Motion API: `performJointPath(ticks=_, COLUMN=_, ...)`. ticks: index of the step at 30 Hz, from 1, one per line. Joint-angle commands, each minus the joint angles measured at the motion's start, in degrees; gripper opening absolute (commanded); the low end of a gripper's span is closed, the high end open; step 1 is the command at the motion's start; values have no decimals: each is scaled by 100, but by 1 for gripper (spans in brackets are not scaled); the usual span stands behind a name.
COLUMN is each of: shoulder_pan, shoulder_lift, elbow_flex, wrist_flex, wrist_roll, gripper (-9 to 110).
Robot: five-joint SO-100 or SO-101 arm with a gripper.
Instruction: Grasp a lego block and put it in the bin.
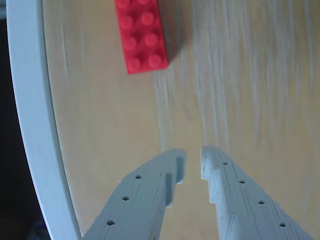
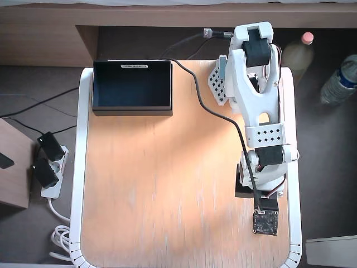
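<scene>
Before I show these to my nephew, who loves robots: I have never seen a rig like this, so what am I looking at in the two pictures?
It is one small white robot arm on a wooden table. The overhead view looks straight down on the whole table. The wrist view comes from a camera riding on the arm, looking past its gripper, the two grey fingers at the bottom. They stand slightly apart and hold nothing. Ahead of them lies a red lego block on the wood, near the table's white edge. The dark bin sits at the far corner in the overhead view, while the arm, on the right, hides the block.
</scene>
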Motion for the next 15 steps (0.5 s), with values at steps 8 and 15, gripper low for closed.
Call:
performJointPath(ticks=8, shoulder_pan=-105, shoulder_lift=-290, elbow_flex=-694, wrist_flex=-958, wrist_roll=-149, gripper=5)
performJointPath(ticks=15, shoulder_pan=-105, shoulder_lift=-606, elbow_flex=-826, wrist_flex=-993, wrist_roll=-26, gripper=7)
